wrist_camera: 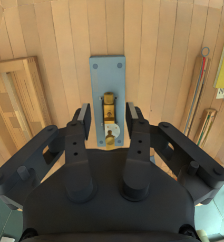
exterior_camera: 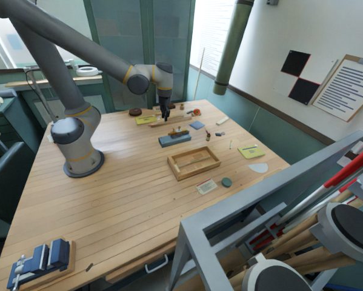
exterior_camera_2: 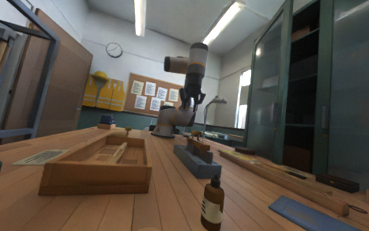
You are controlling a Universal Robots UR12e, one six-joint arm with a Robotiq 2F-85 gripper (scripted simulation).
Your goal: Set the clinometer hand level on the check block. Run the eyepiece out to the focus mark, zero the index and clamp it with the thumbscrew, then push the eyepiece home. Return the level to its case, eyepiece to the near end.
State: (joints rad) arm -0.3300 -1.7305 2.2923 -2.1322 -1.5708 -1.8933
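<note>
The brass hand level lies along the blue check block. A white index arc and a round brass end show at the level's near end in the wrist camera. My gripper hangs well above the level and the block. It is open and holds nothing. The wooden case sits open on the bench beside the block, empty, with a long raised strip down its middle.
Behind the block stand green glass-door cabinets. A long wooden rule lies beyond the block. A small brown bottle, a blue pad, yellow notebooks and small tools lie scattered around.
</note>
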